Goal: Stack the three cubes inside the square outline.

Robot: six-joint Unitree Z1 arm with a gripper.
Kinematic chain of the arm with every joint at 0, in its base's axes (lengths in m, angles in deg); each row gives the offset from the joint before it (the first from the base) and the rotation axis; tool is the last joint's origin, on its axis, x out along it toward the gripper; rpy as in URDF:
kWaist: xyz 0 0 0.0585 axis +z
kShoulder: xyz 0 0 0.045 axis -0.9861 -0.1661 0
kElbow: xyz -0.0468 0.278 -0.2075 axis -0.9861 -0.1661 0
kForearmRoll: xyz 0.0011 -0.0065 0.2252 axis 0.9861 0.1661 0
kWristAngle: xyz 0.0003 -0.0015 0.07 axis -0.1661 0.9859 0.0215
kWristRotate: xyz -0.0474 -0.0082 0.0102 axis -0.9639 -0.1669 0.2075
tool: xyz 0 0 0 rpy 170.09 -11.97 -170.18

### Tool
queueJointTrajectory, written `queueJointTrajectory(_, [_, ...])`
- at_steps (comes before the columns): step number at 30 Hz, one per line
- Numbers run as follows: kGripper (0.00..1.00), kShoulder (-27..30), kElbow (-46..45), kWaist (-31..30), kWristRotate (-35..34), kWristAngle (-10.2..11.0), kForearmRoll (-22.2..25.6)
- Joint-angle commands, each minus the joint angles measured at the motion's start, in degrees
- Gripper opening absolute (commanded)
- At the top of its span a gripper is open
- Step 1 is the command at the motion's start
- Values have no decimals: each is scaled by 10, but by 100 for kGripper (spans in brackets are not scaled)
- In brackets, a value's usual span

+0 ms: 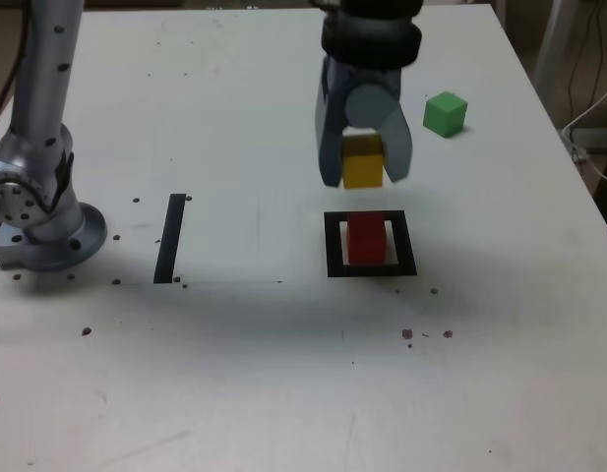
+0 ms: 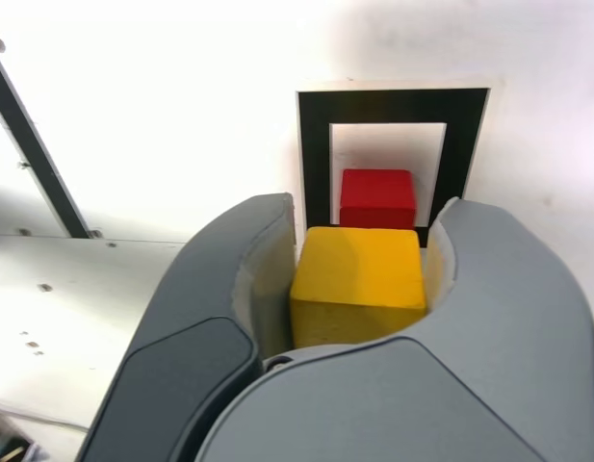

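My gripper (image 1: 363, 172) hangs above the white table, shut on the yellow cube (image 1: 362, 162), which sits between its grey fingers (image 2: 248, 289) in the wrist view too (image 2: 357, 282). Just below and nearer the camera lies the square outline (image 1: 333, 246) of black tape, with the red cube (image 1: 366, 239) standing inside it on the white centre. In the wrist view the red cube (image 2: 377, 197) shows just beyond the yellow one, inside the square outline (image 2: 314, 159). The green cube (image 1: 445, 113) rests on the table at the exterior view's right, apart from the gripper.
A straight black tape strip (image 1: 170, 238) lies at the exterior view's left, near the arm's grey base (image 1: 42, 221). Small dark specks dot the table (image 1: 283, 374). The table's right edge runs close behind the green cube, with cables beyond it.
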Motion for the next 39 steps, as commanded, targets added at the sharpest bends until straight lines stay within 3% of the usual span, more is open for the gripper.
queueJointTrajectory(1, [32, -5, -6, -10, -8, -1, -12])
queueJointTrajectory(11, [32, -20, -45, -22, -21, -5, -56])
queueJointTrajectory(31, [33, -30, -61, -31, -24, -11, -86])
queueJointTrajectory(35, [40, -31, -63, -31, -24, -11, -90])
queueJointTrajectory(39, [65, -32, -71, -31, -24, -11, -95])
